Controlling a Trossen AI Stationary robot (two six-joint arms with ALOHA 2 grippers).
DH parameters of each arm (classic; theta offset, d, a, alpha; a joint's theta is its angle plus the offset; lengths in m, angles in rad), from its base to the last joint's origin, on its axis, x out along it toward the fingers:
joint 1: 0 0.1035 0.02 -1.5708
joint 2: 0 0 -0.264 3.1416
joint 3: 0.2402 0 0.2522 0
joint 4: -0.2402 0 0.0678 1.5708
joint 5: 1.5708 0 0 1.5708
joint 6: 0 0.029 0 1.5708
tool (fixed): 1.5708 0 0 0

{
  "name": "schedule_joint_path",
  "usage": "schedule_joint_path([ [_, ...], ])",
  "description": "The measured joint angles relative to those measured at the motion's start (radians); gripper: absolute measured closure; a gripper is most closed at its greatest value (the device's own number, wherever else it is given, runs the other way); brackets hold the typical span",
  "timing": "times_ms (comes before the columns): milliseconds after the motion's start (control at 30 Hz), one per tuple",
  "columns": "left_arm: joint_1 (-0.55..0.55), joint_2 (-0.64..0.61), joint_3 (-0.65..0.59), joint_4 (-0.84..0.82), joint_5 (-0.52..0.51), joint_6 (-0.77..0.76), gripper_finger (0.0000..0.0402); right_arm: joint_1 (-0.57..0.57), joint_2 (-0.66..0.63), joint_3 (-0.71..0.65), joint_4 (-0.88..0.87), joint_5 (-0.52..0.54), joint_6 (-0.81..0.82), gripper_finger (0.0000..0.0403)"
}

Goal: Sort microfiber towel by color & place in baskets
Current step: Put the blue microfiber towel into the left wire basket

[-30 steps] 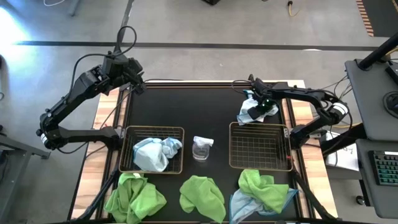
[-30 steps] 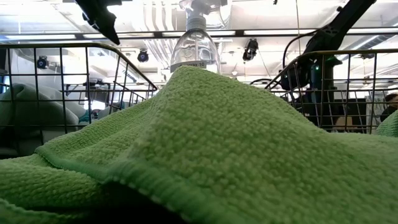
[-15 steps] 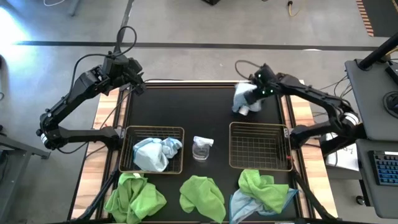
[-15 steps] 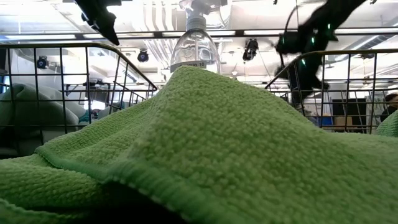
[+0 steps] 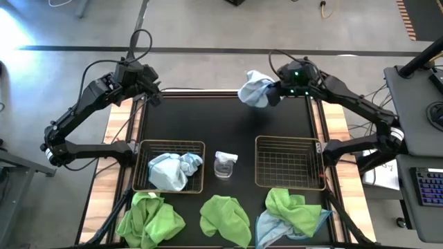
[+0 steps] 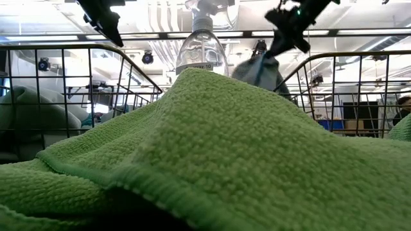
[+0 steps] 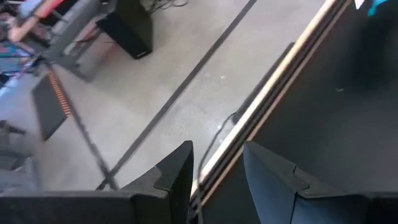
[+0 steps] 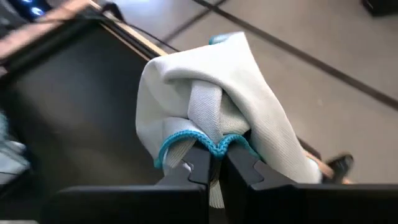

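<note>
A small clear plastic spray bottle (image 5: 225, 164) stands on the black-topped table (image 5: 221, 121) with light wooden side strips, midway across it. In the low view the bottle (image 6: 201, 45) shows a white trigger head and a label band. Around the table lies a grey concrete floor (image 5: 208, 28) crossed by a dark line. At the far right stands a dark desk (image 5: 415, 104) carrying a black keyboard (image 5: 429, 187).

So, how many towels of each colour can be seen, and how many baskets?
Pale blue towels: 3 (one in the right gripper,; one in the left basket; one under a green towel at the near right,)
Lime green towels: 3 ()
Baskets: 2 ()
Total: 8
</note>
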Motion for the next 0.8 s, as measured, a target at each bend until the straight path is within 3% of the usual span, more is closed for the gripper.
schedule_joint_path([
  [300, 0.000, 0.000, 0.000, 0.018, 0.257, -0.036, 0.0275, 0.093, 0.003, 0.035, 0.086, 0.000, 0.013, 0.0390],
  [567, -0.024, 0.001, 0.000, 0.212, 0.547, -0.083, 0.0275, 0.156, 0.036, 0.035, 0.201, 0.000, 0.041, 0.0390],
  [800, -0.047, 0.055, 0.000, 0.293, 0.590, -0.090, 0.0275, 0.207, 0.062, 0.036, 0.307, 0.000, 0.041, 0.0390],
])
